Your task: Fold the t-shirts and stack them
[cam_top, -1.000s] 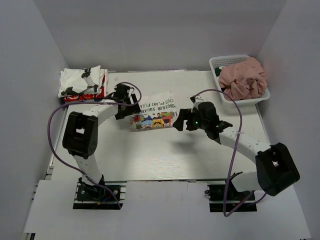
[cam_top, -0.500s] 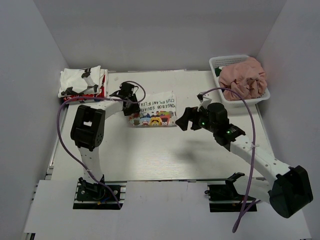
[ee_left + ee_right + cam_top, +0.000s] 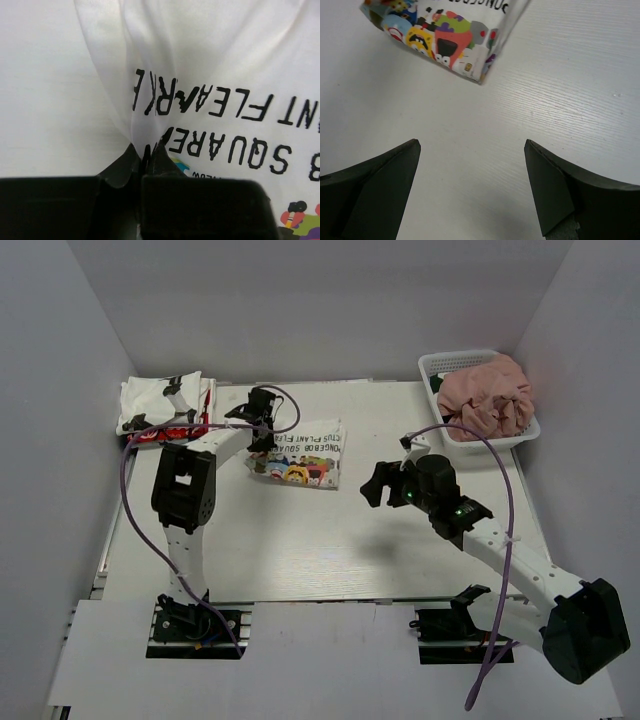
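While the left gripper pinches the white t-shirt, the right gripper gapes wide.

Folded t-shirts far left, t-shirt centre, basket far right

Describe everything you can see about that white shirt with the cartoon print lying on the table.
The white t-shirt is soft, thin-looking cloth folded into a compact rectangle. It lies flat near the middle of the white table. Facing up are lines of black lettering and a row of bright cartoon figures along its near edge. The left hand is shut on its left edge, where the cloth puckers into ridges. The right hand hangs open off its right corner, not touching it.
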`<state>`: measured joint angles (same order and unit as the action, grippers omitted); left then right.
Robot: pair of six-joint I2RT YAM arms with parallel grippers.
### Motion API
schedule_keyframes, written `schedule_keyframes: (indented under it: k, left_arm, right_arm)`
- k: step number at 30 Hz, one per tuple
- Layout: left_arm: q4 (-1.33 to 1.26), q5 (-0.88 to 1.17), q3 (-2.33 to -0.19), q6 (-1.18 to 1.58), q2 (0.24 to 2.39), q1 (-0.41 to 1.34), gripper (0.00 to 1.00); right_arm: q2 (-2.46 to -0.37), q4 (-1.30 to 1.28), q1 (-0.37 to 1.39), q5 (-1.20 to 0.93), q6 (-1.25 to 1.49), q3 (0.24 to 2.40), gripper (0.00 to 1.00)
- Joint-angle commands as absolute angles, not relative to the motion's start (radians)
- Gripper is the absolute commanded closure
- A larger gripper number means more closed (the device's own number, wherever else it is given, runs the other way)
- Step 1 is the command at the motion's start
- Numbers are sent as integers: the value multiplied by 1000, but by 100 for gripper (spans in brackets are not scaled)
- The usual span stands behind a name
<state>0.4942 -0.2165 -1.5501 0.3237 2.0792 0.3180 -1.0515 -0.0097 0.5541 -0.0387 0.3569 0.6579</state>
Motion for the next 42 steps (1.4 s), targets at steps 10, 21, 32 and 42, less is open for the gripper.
schedule_keyframes:
  k: [10,21,32,42]
  left_arm:
    - [376,-583,-1664,-178,1864,265,100]
    - [483,-592,-2028,-339,1960,183,100]
    - [425,-603,-2134,-405,2025,77,100]
    - [210,-720,-2151,-393,2186,-77,100]
  right_arm:
    - [-1042,2,552,71,333,663,10]
    - [-1008,-58,551,152,311,661,10]
    - [-994,-69,549,229,287,663,10]
    - [-1130,-52,549,225,268,718,10]
